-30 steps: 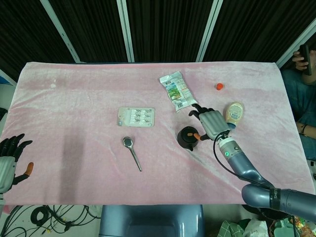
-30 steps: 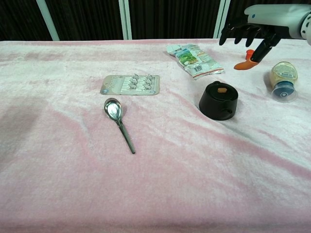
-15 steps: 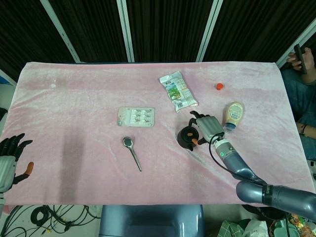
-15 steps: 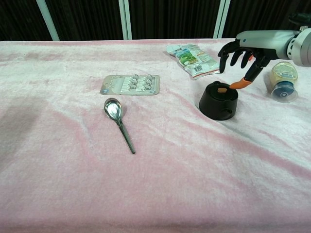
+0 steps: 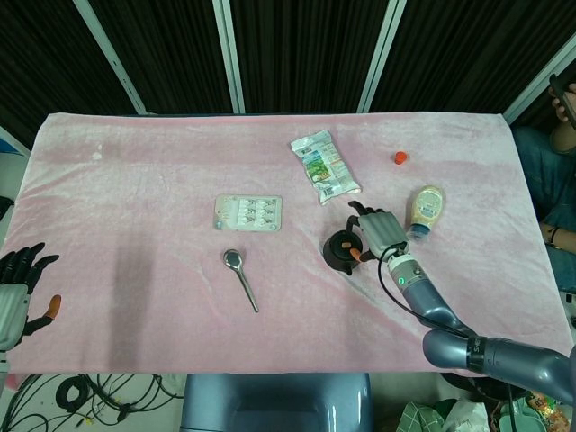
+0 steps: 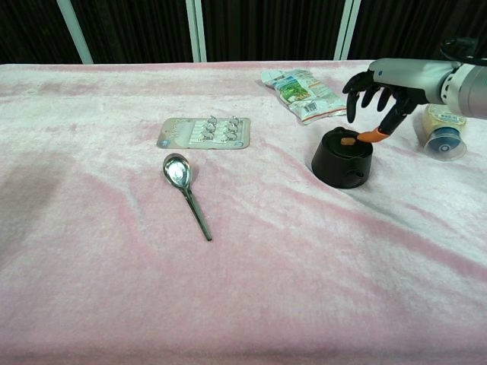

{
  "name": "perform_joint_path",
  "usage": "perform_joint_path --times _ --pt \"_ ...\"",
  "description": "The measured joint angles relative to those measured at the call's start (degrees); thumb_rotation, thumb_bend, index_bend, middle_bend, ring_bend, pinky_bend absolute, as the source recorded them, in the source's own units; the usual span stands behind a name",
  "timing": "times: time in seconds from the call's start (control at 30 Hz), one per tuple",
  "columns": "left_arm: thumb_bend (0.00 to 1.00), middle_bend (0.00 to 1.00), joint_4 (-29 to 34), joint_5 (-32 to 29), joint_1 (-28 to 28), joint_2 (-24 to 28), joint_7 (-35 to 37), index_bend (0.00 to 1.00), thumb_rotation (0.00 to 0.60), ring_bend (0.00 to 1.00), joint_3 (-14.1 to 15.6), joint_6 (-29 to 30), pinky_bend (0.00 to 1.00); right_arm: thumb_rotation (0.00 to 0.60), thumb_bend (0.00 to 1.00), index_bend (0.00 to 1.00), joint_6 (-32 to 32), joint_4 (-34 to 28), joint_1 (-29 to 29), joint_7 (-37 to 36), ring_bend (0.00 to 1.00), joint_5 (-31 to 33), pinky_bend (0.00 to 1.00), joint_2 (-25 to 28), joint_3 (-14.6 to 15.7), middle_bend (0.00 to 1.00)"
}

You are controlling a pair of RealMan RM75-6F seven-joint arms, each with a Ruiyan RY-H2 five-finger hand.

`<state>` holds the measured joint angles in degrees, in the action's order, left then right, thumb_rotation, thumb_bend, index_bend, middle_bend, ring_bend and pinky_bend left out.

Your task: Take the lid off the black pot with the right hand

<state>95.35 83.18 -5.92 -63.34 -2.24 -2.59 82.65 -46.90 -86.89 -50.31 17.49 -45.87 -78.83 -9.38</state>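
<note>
The small black pot (image 5: 341, 251) (image 6: 342, 158) stands right of the table's middle, its lid on, with a tan knob (image 6: 348, 141) on top. My right hand (image 5: 379, 231) (image 6: 380, 85) hovers over the pot's right side with its fingers spread and holds nothing. Its orange thumb tip (image 6: 370, 137) lies just right of the knob; whether it touches the lid I cannot tell. My left hand (image 5: 15, 293) hangs at the table's near left edge, fingers apart and empty, seen only in the head view.
A snack packet (image 5: 324, 166) (image 6: 304, 93) lies behind the pot. A pale bottle (image 5: 425, 209) (image 6: 441, 125) lies on its side close to the right hand. A blister pack (image 6: 204, 131) and spoon (image 6: 186, 194) lie to the left. A red cap (image 5: 400, 158) sits far right.
My right hand has dropped a little at the pot, bringing its thumb tip beside the lid's knob. The left hand has not moved.
</note>
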Motion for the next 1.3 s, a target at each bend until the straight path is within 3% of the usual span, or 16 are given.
perform_joint_path --times 1.3 --pt "0.42 0.04 0.12 -0.35 -0.09 -0.06 -0.32 0.17 0.6 0.0 -0.17 -0.04 0.02 0.6 0.27 0.54 3.94 7.09 1.08 -7.16 0.23 -1.66 0.27 -5.5 -1.32 0.1"
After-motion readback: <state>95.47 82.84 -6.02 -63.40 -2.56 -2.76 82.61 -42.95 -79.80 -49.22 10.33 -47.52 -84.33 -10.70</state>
